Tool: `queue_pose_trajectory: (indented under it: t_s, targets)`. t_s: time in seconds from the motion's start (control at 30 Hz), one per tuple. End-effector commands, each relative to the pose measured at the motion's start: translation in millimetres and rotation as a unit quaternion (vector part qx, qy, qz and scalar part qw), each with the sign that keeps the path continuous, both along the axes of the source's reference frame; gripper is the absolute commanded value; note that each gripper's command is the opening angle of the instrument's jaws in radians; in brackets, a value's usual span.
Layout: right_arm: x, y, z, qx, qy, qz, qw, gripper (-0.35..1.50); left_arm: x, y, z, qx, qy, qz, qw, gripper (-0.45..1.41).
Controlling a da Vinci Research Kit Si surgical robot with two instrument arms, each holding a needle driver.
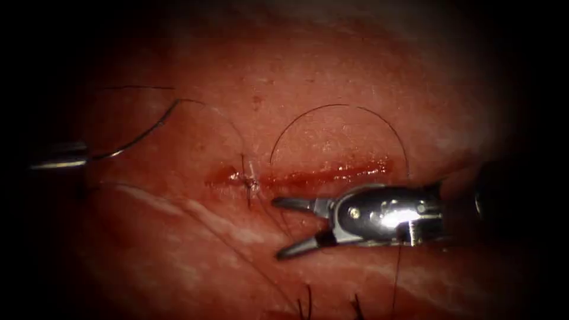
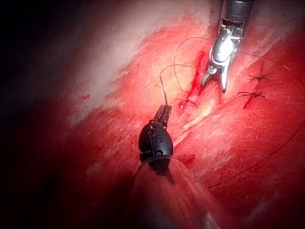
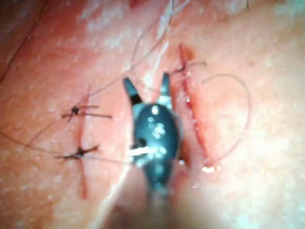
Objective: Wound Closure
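Note:
The cut (image 1: 326,175) runs across the tissue (image 1: 332,71), with one stitch (image 1: 248,178) near its left end. The dark curved needle (image 1: 139,135) lies outside the tissue, left of the cut. My left tool (image 1: 86,156) is shut on it near one end, and its dark jaws (image 2: 163,112) hold that thin curve. Thread (image 1: 228,121) runs from the needle's far end down to the stitch. A second thread loop (image 1: 341,105) arcs over the cut. My right tool (image 1: 277,229) hovers just below the cut, jaws spread wide and holding nothing; the same open tool (image 3: 147,86) sits beside the stitch (image 3: 188,67).
Red fluid (image 1: 308,176) lines the cut. Two older knotted stitches (image 3: 75,112) (image 3: 79,152) lie to one side of the right tool. Short cut thread ends (image 1: 305,303) stick up near the endoscope view's bottom edge. Loose thread (image 2: 267,155) trails across the tissue.

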State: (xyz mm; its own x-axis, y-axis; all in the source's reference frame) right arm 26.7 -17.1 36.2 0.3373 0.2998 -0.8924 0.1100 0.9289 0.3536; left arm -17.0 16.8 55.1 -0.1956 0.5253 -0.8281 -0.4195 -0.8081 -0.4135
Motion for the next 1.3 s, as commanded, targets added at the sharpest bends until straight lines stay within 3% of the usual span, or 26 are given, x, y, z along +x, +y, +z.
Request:
queue_pose_trajectory:
  t_s: [0.03, 0.23, 0.27, 0.3, 0.33, 0.57, 0.8, 1.0, 1.1, 1.2, 1.23, 1.27, 1.3]
  targets:
    - [0.4, -1.2, 0.9, 0.001, -0.002, 0.000, 1.000, 1.46, -0.5, -0.3, 0.9, 0.002, 0.000, -0.002, 1.000, -0.45]
    - [0.7, -1.0, 1.4, -0.011, -0.007, 0.005, 1.000, 1.31, -0.2, -0.2, 1.2, 0.000, 0.006, -0.017, 1.000, -0.45]
    - [0.5, -0.8, 1.6, -0.011, -0.007, 0.005, 1.000, 1.03, -0.2, -0.2, 1.2, 0.000, 0.004, -0.017, 1.000, -0.45]
    - [0.1, -0.8, 1.8, -0.011, -0.009, 0.004, 1.000, 0.20, 0.0, -0.1, 1.4, 0.000, 0.004, -0.019, 1.000, -0.45]
    - [-0.2, -0.8, 1.8, -0.013, -0.013, 0.005, 1.000, -0.35, 0.2, 0.0, 1.5, -0.001, 0.004, -0.020, 1.000, -0.45]
    - [-1.4, -1.4, 0.9, -0.004, -0.054, 0.017, 0.998, -0.35, 0.9, 0.7, 3.1, -0.009, -0.001, -0.041, 0.999, -0.45]
    - [-0.4, -3.5, -6.1, 0.013, -0.030, 0.018, 0.999, -0.35, 0.8, 0.7, 6.4, -0.021, 0.005, -0.057, 0.998, -0.45]
    - [2.0, -4.1, -13.1, 0.030, -0.004, 0.021, 0.999, -0.35, 0.9, -0.2, 7.4, -0.030, 0.008, -0.072, 0.997, -0.45]
    - [3.3, -3.6, -15.2, 0.020, 0.008, 0.020, 1.000, -0.35, 1.1, -0.3, 7.3, -0.032, 0.008, -0.079, 0.996, -0.45]
    - [3.4, -3.1, -15.4, 0.006, 0.016, 0.021, 1.000, -0.35, 1.3, -0.3, 7.3, -0.033, 0.008, -0.082, 0.996, -0.45]
    - [3.2, -2.8, -14.7, -0.003, 0.018, 0.023, 1.000, 0.41, 1.7, -0.2, 7.3, -0.033, 0.007, -0.085, 0.996, -0.45]
    - [3.2, -2.8, -14.7, -0.003, 0.018, 0.023, 1.000, 0.41, 1.7, -0.2, 7.3, -0.033, 0.007, -0.085, 0.996, -0.45]
    - [3.1, -2.7, -14.3, -0.004, 0.016, 0.024, 1.000, 0.71, 2.0, -0.1, 7.2, -0.034, 0.006, -0.088, 0.996, -0.45]
